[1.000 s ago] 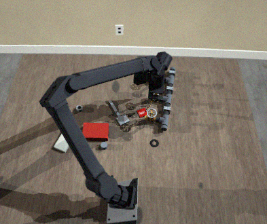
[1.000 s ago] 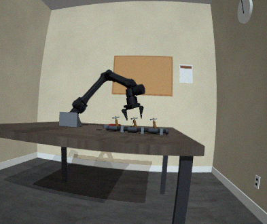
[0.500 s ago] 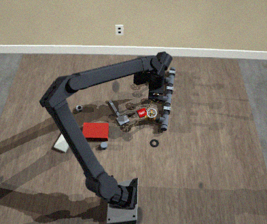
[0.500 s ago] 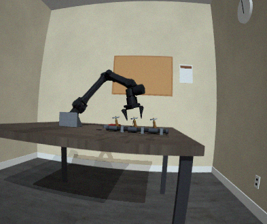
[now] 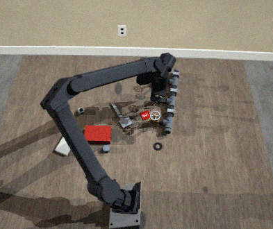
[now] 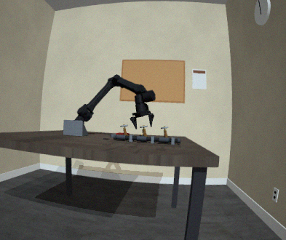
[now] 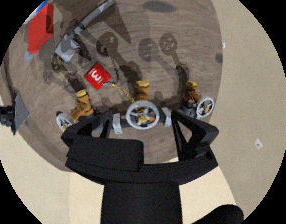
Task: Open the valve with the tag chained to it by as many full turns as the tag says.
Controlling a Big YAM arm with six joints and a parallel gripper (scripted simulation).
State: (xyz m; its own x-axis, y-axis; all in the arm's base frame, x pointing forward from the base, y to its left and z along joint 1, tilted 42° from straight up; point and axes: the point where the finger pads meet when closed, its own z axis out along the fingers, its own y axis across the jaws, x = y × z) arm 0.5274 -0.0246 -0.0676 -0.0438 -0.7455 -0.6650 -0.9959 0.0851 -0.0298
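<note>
A grey pipe (image 5: 171, 104) lies on the dark wooden table and carries three valves with brass stems and round handwheels; they stand in a row in the exterior view. A red tag (image 7: 97, 76) lies beside the pipe, and its chain runs toward the middle valve (image 7: 144, 112). The left valve (image 7: 65, 117) and the right valve (image 7: 206, 106) flank it. My gripper (image 7: 141, 113) is open and empty, its fingers spread on either side of the middle handwheel. From the side, my gripper (image 6: 143, 123) hangs just above that handwheel (image 6: 143, 126). The tag (image 5: 144, 114) also shows from above.
A red box (image 5: 98, 134), a white block (image 5: 62, 146), a small grey cylinder (image 5: 106, 148), a black ring (image 5: 158, 146), a grey tool (image 5: 120, 115) and a small grey ring (image 5: 80, 109) lie on the table. The arm's base (image 5: 126, 208) is at the front edge.
</note>
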